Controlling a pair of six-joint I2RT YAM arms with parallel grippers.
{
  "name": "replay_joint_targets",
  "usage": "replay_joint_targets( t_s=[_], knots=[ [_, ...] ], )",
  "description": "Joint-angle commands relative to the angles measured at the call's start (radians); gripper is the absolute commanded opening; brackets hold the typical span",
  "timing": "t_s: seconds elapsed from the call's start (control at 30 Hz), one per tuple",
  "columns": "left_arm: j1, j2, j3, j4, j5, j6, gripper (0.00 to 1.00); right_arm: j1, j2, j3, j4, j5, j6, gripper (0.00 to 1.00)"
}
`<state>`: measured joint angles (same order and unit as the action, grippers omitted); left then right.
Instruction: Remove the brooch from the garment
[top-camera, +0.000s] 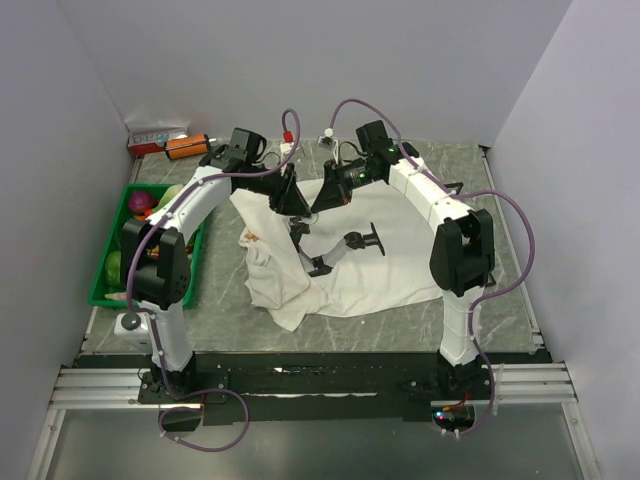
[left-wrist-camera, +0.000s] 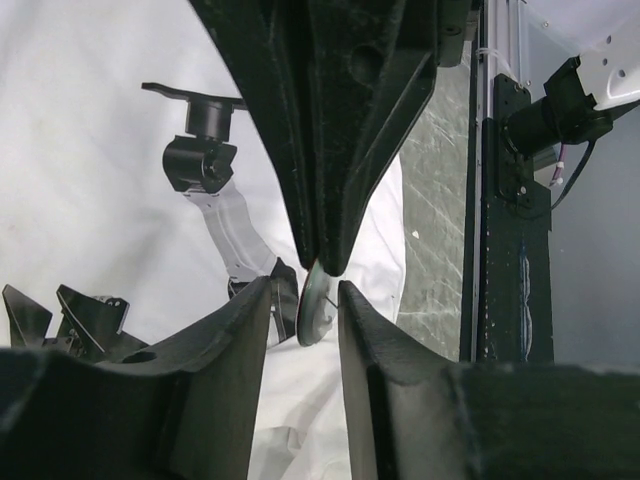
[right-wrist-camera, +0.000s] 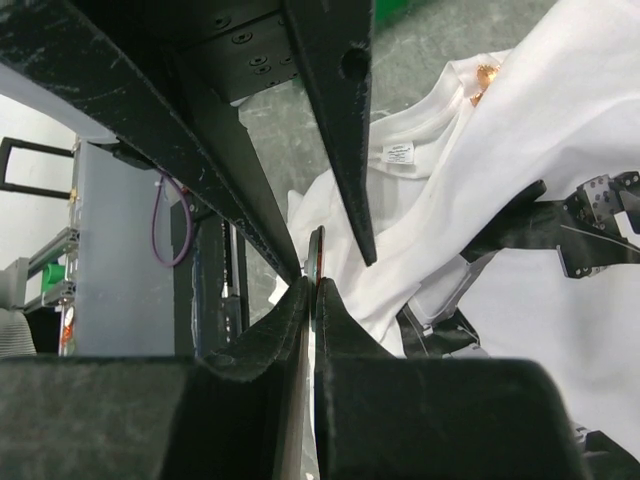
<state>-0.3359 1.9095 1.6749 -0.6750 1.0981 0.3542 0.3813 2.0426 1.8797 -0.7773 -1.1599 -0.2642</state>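
White garment (top-camera: 400, 262) lies mid-surface (top-camera: 400, 330); the brooch (right-wrist-camera: 486, 73) sits by its collar, toward the left edge, too small for me to read its axis. My right pincer (right-wrist-camera: 312, 288) clamps a thin disc (right-wrist-camera: 316, 250); the left pincer (left-wrist-camera: 305, 288) straddles it, narrowly parted.

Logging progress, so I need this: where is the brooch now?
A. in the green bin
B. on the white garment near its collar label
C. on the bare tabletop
B: the right wrist view shows the brooch on the garment, near the collar label.
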Motion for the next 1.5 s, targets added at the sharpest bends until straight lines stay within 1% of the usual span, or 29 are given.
replay_joint_targets(
  t_s=[0.0, 0.1, 0.23, 0.3, 0.4, 0.43, 0.5, 0.53, 0.63, 0.7, 0.8, 0.83, 0.9, 0.93, 0.97, 1.0, 1.03, 1.07, 1.1, 1.13, 1.23, 1.3, 1.47],
  knots=[
    [-0.022, 0.008, 0.046, -0.017, -0.009, 0.055, 0.37, -0.005, -0.048, 0.027, 0.039, -0.050, 0.023, 0.00],
    [-0.032, 0.010, 0.055, -0.037, -0.037, 0.086, 0.33, -0.005, -0.052, 0.022, 0.042, -0.058, 0.026, 0.00],
    [-0.038, 0.014, 0.065, -0.044, -0.046, 0.101, 0.25, -0.005, -0.053, 0.019, 0.041, -0.061, 0.028, 0.00],
    [-0.038, 0.014, 0.066, -0.049, -0.046, 0.103, 0.23, -0.005, -0.053, 0.019, 0.038, -0.058, 0.023, 0.00],
    [-0.038, 0.013, 0.072, -0.058, -0.044, 0.106, 0.31, -0.005, -0.052, 0.021, 0.032, -0.057, 0.016, 0.00],
    [-0.037, 0.011, 0.078, -0.063, -0.043, 0.111, 0.38, -0.005, -0.052, 0.019, 0.027, -0.057, 0.014, 0.00],
    [-0.037, 0.010, 0.089, -0.073, -0.041, 0.118, 0.49, -0.007, -0.052, 0.019, 0.024, -0.057, 0.008, 0.00],
    [-0.035, 0.010, 0.103, -0.086, -0.037, 0.124, 0.57, -0.009, -0.053, 0.019, 0.020, -0.055, 0.005, 0.00],
    [-0.025, 0.010, 0.124, -0.116, -0.014, 0.135, 0.64, -0.015, -0.058, 0.010, 0.006, -0.049, -0.013, 0.00],
    [-0.020, 0.005, 0.126, -0.135, -0.014, 0.146, 0.66, -0.024, -0.058, -0.007, -0.005, -0.049, -0.024, 0.00],
    [-0.008, -0.027, 0.073, -0.140, 0.000, 0.138, 0.68, -0.035, -0.064, -0.074, -0.054, -0.047, -0.084, 0.00],
    [-0.005, -0.042, 0.012, -0.121, 0.002, 0.109, 0.68, -0.038, -0.071, -0.132, -0.059, -0.050, -0.093, 0.00],
    [-0.006, -0.101, -0.076, 0.004, -0.017, 0.040, 0.68, -0.038, -0.090, -0.200, -0.051, -0.076, -0.101, 0.00],
    [-0.006, -0.119, -0.171, 0.059, -0.027, -0.057, 0.69, -0.036, -0.093, -0.265, -0.047, -0.087, -0.101, 0.00],
    [-0.006, -0.135, -0.216, 0.168, -0.033, -0.105, 0.69, -0.035, -0.090, -0.290, -0.050, -0.118, -0.105, 0.00],
    [-0.008, -0.151, -0.257, 0.208, -0.033, -0.150, 0.70, -0.035, -0.073, -0.312, -0.083, -0.132, -0.119, 0.00],
    [-0.015, -0.153, -0.327, 0.248, -0.026, -0.225, 0.71, -0.032, -0.064, -0.347, -0.094, -0.147, -0.138, 0.00],
    [-0.021, -0.155, -0.360, 0.283, -0.021, -0.260, 0.70, -0.030, -0.050, -0.362, -0.102, -0.161, -0.162, 0.00],
    [-0.028, -0.145, -0.392, 0.364, -0.012, -0.299, 0.70, -0.030, -0.036, -0.378, -0.106, -0.178, -0.173, 0.00],
    [-0.038, -0.139, -0.447, 0.402, -0.007, -0.390, 0.71, -0.030, -0.003, -0.393, -0.118, -0.179, -0.184, 0.00],
    [-0.069, -0.110, -0.498, 0.483, -0.047, -0.472, 0.69, -0.027, 0.074, -0.399, -0.123, -0.166, -0.224, 0.00],
    [-0.084, -0.096, -0.504, 0.494, -0.076, -0.475, 0.69, -0.028, 0.115, -0.407, -0.093, -0.153, -0.208, 0.00],
    [-0.095, -0.072, -0.498, 0.496, -0.099, -0.472, 0.67, -0.030, 0.180, -0.435, 0.045, -0.115, -0.060, 0.00]
  ],
)
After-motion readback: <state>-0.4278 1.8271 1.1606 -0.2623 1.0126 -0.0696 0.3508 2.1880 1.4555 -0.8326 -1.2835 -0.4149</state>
